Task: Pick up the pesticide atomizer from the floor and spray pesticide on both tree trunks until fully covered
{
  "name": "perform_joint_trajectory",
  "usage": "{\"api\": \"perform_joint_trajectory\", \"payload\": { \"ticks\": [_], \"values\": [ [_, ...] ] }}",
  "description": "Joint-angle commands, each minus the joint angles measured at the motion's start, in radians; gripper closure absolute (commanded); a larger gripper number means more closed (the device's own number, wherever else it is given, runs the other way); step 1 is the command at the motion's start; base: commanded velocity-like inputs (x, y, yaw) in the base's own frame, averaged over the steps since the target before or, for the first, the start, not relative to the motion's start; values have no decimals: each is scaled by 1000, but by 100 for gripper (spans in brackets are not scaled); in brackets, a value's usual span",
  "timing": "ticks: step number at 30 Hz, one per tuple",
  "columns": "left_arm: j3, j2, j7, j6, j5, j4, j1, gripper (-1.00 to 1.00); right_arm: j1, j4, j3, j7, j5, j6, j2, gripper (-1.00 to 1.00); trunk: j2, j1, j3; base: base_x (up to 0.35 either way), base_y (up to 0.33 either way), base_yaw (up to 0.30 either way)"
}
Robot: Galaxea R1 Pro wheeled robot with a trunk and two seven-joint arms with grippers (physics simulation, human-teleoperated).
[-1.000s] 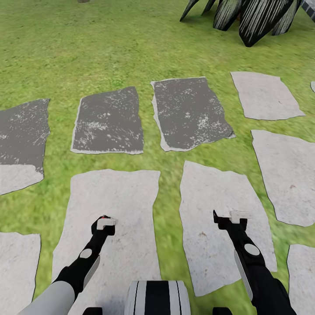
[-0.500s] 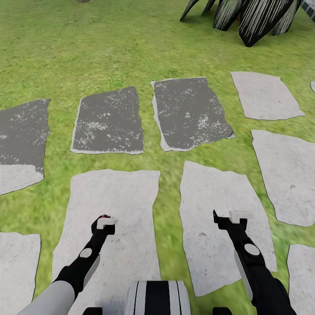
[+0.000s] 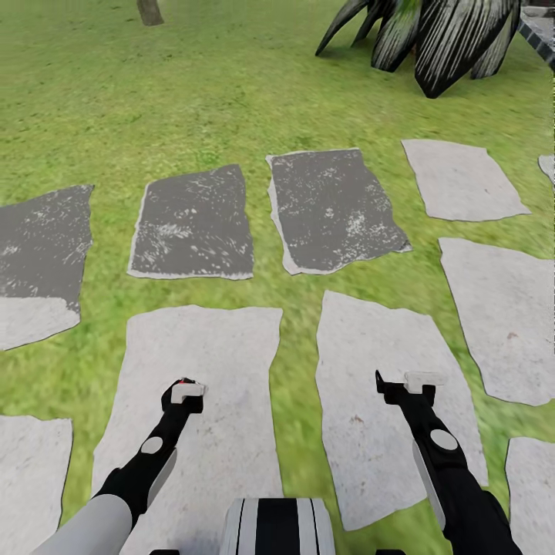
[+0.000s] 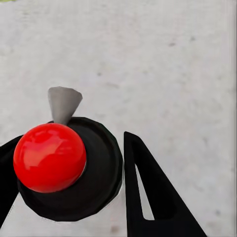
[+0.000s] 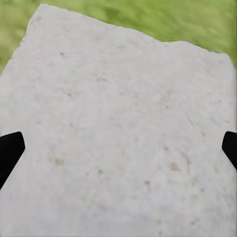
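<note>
The pesticide atomizer (image 4: 69, 170) sits pinched between the black fingers (image 4: 153, 192) of the left end effector (image 3: 185, 391), low at the near left, above a pale paving stone (image 3: 208, 362). From the left wrist it shows a round black body, a glossy red cap and a grey cone-shaped nozzle; its long axis runs along the view, so its length cannot be judged. The right end effector (image 3: 412, 383) hangs spread over another pale stone (image 5: 118, 123). Far left stands a tree trunk (image 3: 149, 11); far right, a striped broad-leaved plant (image 3: 447, 35) on the grass (image 3: 231, 85).
</note>
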Motion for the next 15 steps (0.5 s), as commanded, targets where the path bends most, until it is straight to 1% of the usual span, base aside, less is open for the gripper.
{"api": "perform_joint_trajectory", "payload": {
  "ticks": [1, 6, 8, 10, 11, 12, 15],
  "values": [
    [0, 1, 0, 3, 0, -1, 0, 100, 0, 0, 0, 0, 0, 0, 0, -100, 0, 0, 4, 0, 0, 0],
    [-1, 1, -7, 20, 1, -4, -6, 100, 0, 0, 1, 0, 0, 0, 0, -100, 1, -3, 23, 0, 0, 0],
    [-1, 1, -8, 41, 1, -5, -9, 100, 0, 0, 1, 0, 0, 0, 0, -100, 2, -4, 31, 0, 0, 0],
    [-1, 0, -9, 89, 1, -6, -12, 100, 0, 1, 2, 0, 0, 0, 0, -100, 2, -4, 39, 0, 0, 0],
    [-2, 0, -9, 133, 1, -7, -16, 100, 0, 1, 2, 0, 0, 0, 0, -100, 3, -5, 43, 0, 0, 0],
    [-2, 0, -10, 158, 2, -7, -20, 100, 0, 2, 3, 0, 0, 0, 1, -100, 3, -5, 47, 0, 0, 0],
    [-2, 0, -9, 211, 2, -18, -28, 100, 2, 5, 4, 1, 0, -2, 1, -100, 4, -7, 58, 0, 0, 0]
  ]
}}
